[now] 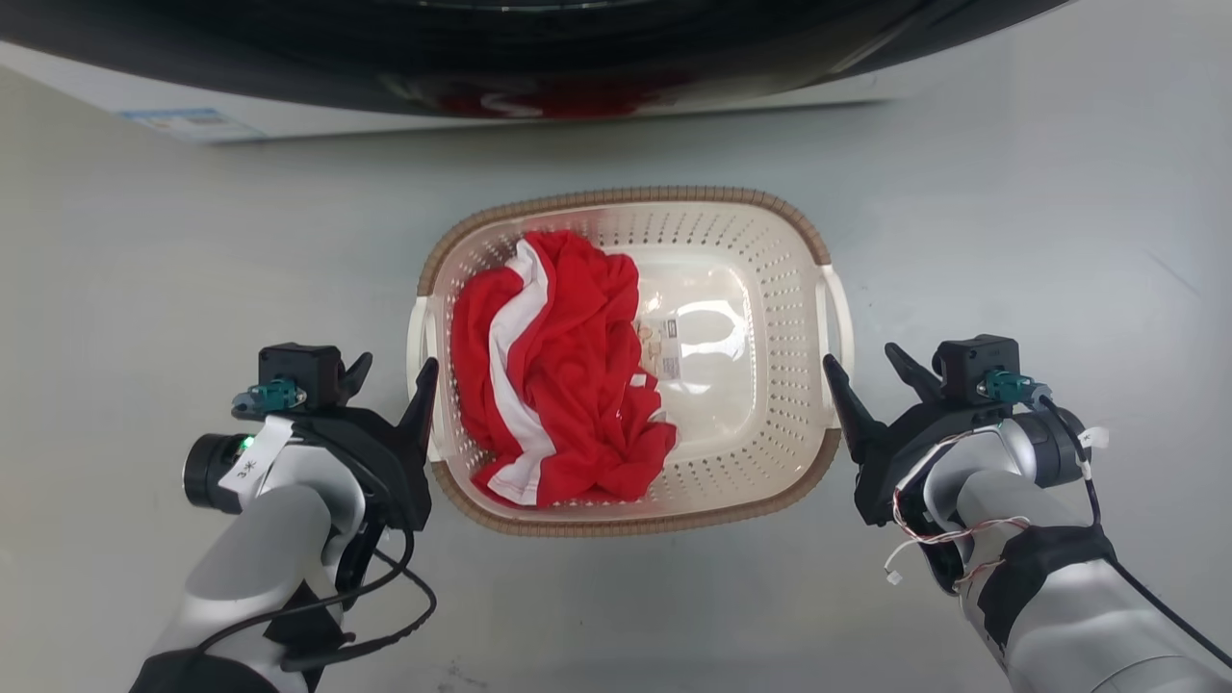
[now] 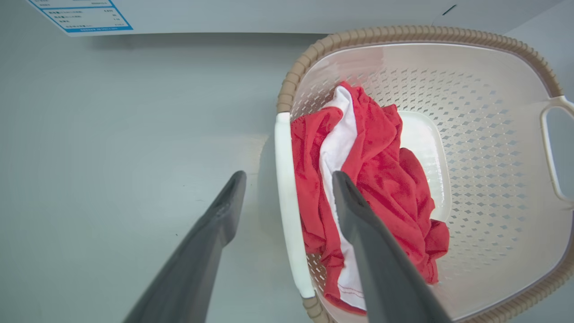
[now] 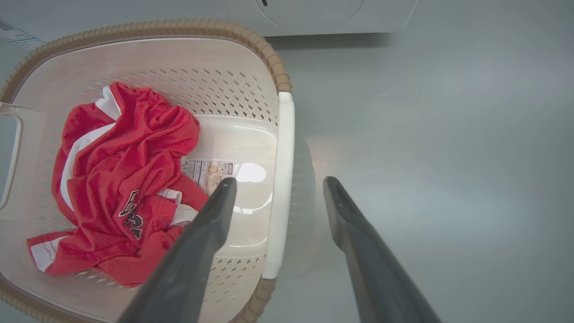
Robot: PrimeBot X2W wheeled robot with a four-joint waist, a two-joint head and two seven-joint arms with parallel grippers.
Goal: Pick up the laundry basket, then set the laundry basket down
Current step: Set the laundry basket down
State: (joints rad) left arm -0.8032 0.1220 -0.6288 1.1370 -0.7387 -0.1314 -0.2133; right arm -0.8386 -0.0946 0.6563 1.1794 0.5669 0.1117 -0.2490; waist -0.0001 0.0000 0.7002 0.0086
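Grey floor [image 1: 144, 289] lies under everything. At the left, the left gripper [image 1: 395, 371] is spread wide and holds nothing. Its fingers straddle the white left handle [image 2: 287, 202], one over the floor, the other over the red-and-white garment [image 1: 568, 366]. Between the two grippers, the laundry basket [image 1: 626, 195] sits on the floor in front of the washing machine [image 1: 577, 58], with the garment heaped in its left half. At the right, the right gripper [image 1: 861, 358] is equally wide and empty, straddling the right handle [image 3: 280, 188]. I cannot tell whether either gripper touches a handle.
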